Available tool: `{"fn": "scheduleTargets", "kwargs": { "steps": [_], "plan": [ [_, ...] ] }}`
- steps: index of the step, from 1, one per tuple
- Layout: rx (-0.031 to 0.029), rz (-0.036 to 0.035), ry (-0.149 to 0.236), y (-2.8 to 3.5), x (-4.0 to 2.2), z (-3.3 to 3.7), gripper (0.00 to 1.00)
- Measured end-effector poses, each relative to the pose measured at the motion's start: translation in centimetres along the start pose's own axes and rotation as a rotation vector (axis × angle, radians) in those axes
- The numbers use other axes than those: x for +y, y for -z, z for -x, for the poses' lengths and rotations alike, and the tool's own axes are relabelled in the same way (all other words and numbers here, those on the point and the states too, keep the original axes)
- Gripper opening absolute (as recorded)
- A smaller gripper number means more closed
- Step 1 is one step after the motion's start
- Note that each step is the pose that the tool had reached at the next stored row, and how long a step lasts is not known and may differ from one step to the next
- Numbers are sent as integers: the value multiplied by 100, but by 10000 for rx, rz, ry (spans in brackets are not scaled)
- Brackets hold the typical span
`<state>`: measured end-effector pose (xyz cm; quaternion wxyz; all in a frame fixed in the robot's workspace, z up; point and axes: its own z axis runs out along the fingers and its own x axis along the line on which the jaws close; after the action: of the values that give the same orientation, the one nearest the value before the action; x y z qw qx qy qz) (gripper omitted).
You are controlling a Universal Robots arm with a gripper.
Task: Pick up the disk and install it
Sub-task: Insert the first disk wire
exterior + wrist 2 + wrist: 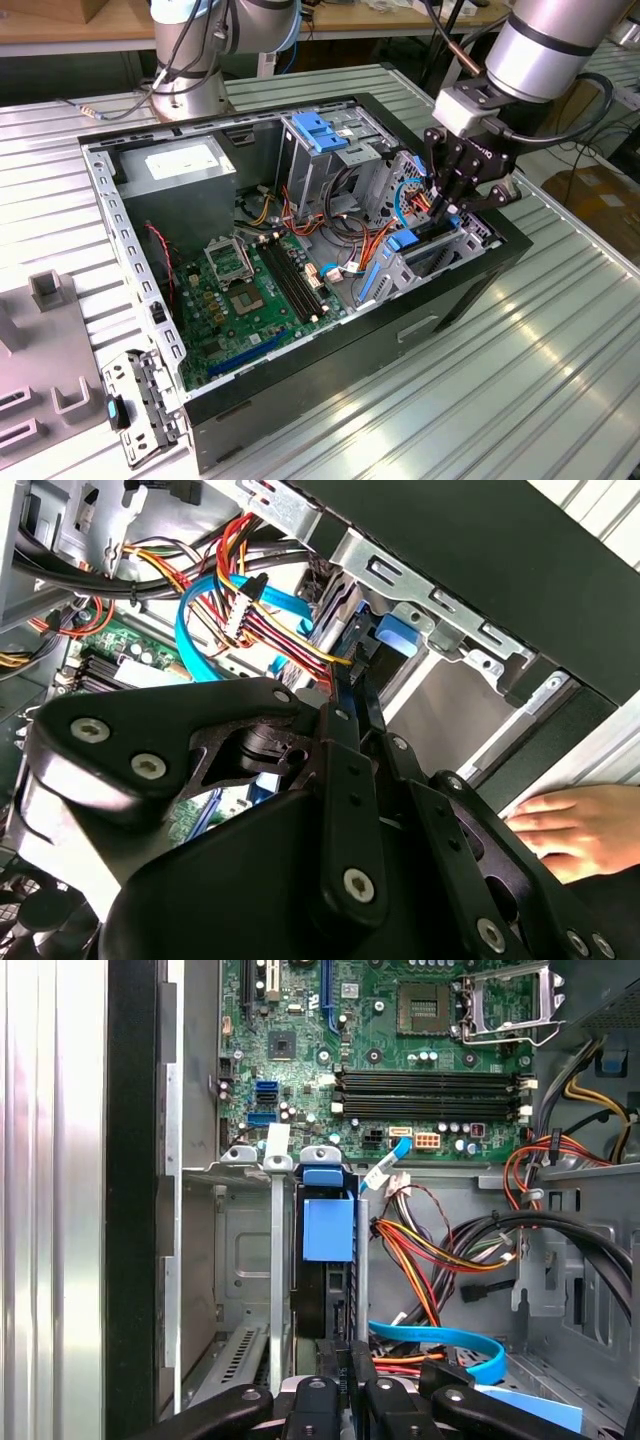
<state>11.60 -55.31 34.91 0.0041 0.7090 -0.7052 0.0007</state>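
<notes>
The disk stands on edge in a slot of the metal drive cage at the front corner of the open computer case. Its blue side rail faces up and its dark body sits below. In the exterior view the disk's blue rail shows at the case's right end, with my gripper right above it. In both wrist views the fingers come together on the disk's upper edge, at my gripper and my gripper. The blue rail end lies just beyond the fingertips.
Bundles of red, yellow and blue cables crowd the space beside the cage. The motherboard, grey power-supply box and light-blue bracket lie further in. A person's hand rests outside the case wall. Another arm's base stands behind.
</notes>
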Motion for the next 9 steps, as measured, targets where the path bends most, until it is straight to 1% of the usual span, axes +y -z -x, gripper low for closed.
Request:
{"fn": "scheduleTargets", "kwargs": {
  "steps": [9],
  "plan": [
    [-6, 0, -6, -2, 0, 6, 16]
  ]
}}
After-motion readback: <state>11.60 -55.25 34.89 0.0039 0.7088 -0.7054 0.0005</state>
